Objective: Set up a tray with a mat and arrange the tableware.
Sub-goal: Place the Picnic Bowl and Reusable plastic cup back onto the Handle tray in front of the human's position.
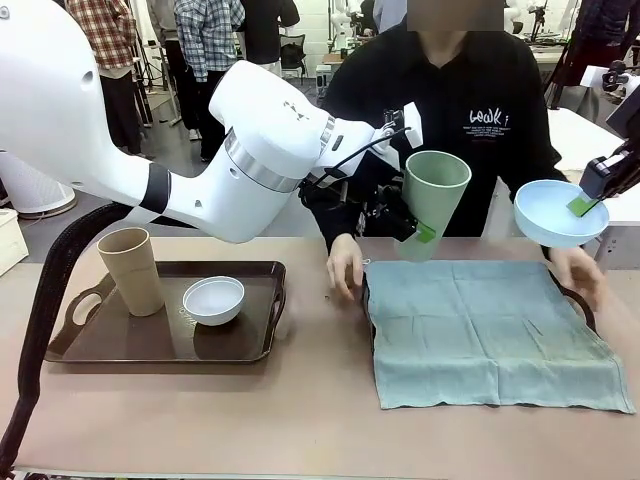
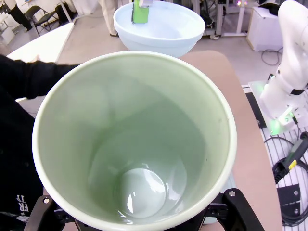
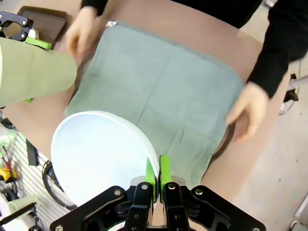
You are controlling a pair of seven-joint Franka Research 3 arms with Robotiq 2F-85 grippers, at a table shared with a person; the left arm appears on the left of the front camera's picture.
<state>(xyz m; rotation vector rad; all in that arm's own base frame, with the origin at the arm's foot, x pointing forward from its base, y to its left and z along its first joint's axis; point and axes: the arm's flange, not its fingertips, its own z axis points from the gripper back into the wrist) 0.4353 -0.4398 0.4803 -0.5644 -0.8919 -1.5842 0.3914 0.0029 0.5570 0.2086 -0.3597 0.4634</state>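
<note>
Left end effector [image 1: 418, 232]: clamped on the lower wall of the pale green cup [image 1: 435, 195], a green pad on either side. The cup hangs in the air, mouth up and somewhat tilted.
Right end effector [image 3: 155, 174]: pinched together on the rim of the light blue bowl [image 1: 555, 215], one pad inside and one outside. The bowl is held aloft and tipped.
Below both end effectors: a grey-green mat [image 1: 490, 330] lies spread flat over a dark tray [image 1: 584, 300], whose rim peeks out at the mat's side edges. The cup is above the mat's far corner on the left arm's side, and the bowl is above the opposite far corner.
Person's hands: one hand [image 1: 345, 268] rests at the mat's edge just below the left end effector. The other hand [image 1: 580, 272] is under the right end effector at the other edge. They seem to be steadying the tray.
Farther out, back toward the left arm's base: a second brown tray [image 1: 120, 345] sits on the bench [image 1: 300, 415]. It holds the tan cup [image 1: 132, 270] upright and the white bowl [image 1: 214, 298] just beside it.
Step in hand: the mat looks laid. The cup and the bowl are being held still above it, and the other two pieces are not yet moved.
Next move calls for: righting the cup and levelling the bowl, then lowering each onto the mat inside the tray's rim. Both should clear the person's hands, and each grip should release only once the piece sits flat.
</note>
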